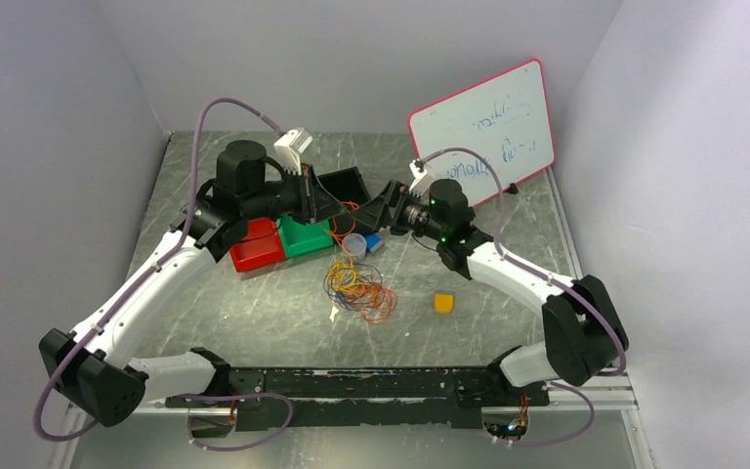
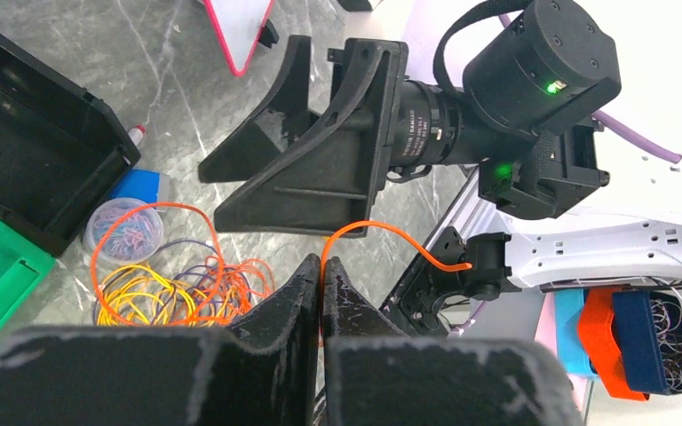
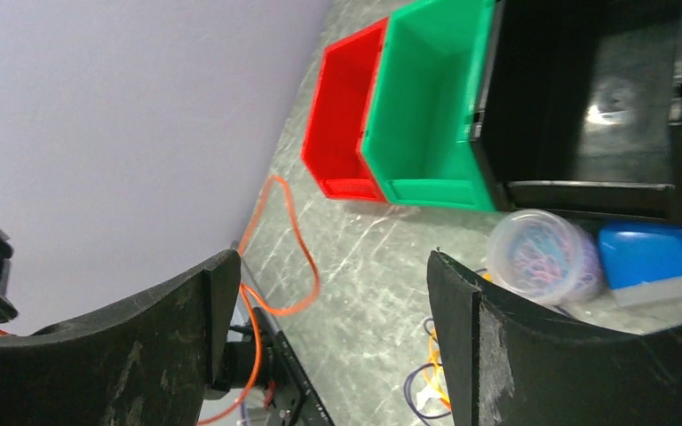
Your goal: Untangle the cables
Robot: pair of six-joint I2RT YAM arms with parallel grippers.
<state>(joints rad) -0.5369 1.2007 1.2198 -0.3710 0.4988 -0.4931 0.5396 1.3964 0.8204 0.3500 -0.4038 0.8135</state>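
The cables (image 1: 356, 286) lie in a loose orange, yellow and dark purple tangle on the table's middle, and show in the left wrist view (image 2: 164, 288). My left gripper (image 1: 337, 207) hangs above the tangle's far side, shut on an orange cable (image 2: 382, 229) whose free end arcs right of the jaws (image 2: 322, 266). My right gripper (image 1: 376, 210) faces it closely, open and empty (image 3: 330, 262). An orange cable loop (image 3: 297, 257) runs near its left finger (image 3: 142, 337), not gripped. The right gripper's spread fingers also show in the left wrist view (image 2: 211, 197).
Red bin (image 1: 257, 246), green bin (image 1: 305, 234) and black bin (image 1: 344, 183) stand behind the tangle. A clear cup of rubber bands (image 1: 354, 242) and a blue item (image 3: 653, 262) sit beside them. A yellow block (image 1: 443, 302) lies right. A whiteboard (image 1: 483, 127) leans at back right.
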